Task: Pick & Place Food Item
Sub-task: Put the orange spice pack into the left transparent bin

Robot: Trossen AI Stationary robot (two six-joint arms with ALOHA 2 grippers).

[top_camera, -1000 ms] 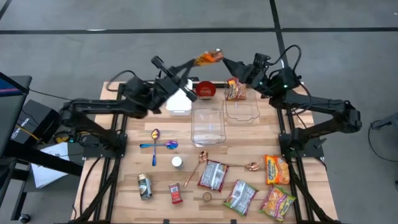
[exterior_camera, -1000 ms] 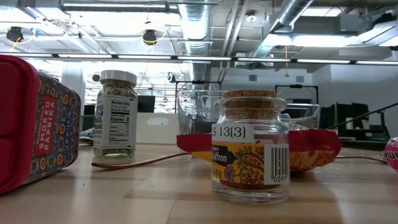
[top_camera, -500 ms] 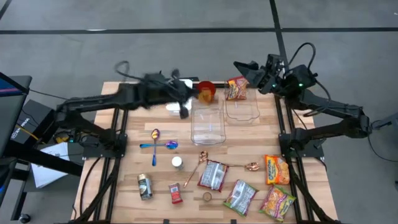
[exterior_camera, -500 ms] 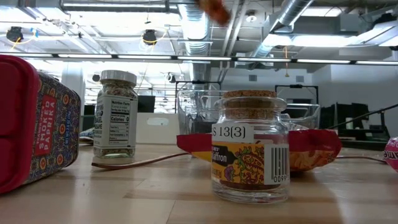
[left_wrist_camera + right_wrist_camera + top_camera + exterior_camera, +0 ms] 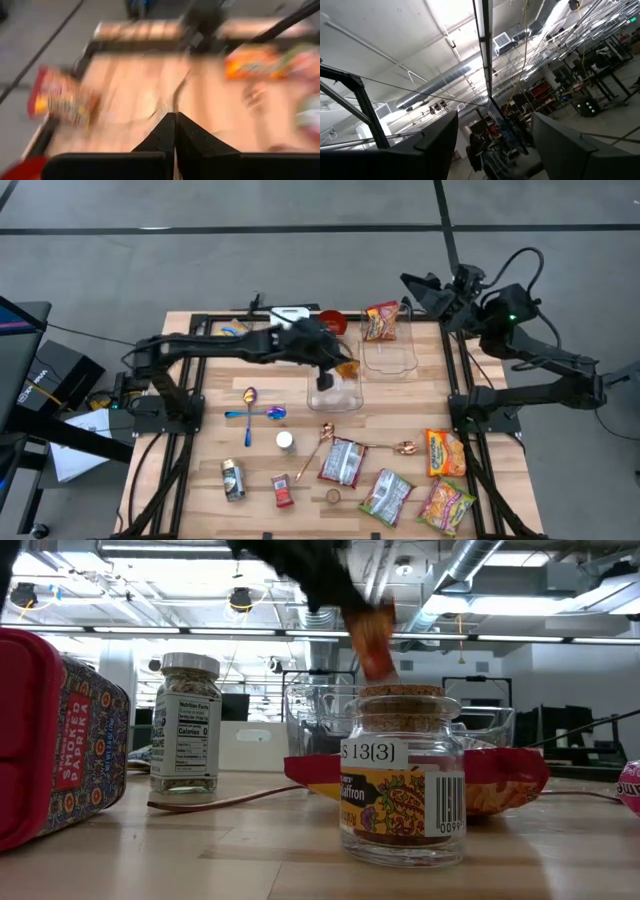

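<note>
Snack packet (image 5: 346,367) pinched between the closed fingers of the left gripper (image 5: 338,366) hangs over a clear container (image 5: 334,392) mid-table, while the right gripper (image 5: 410,282) (fingers spread, holding nothing) waits raised at the far edge.
</note>
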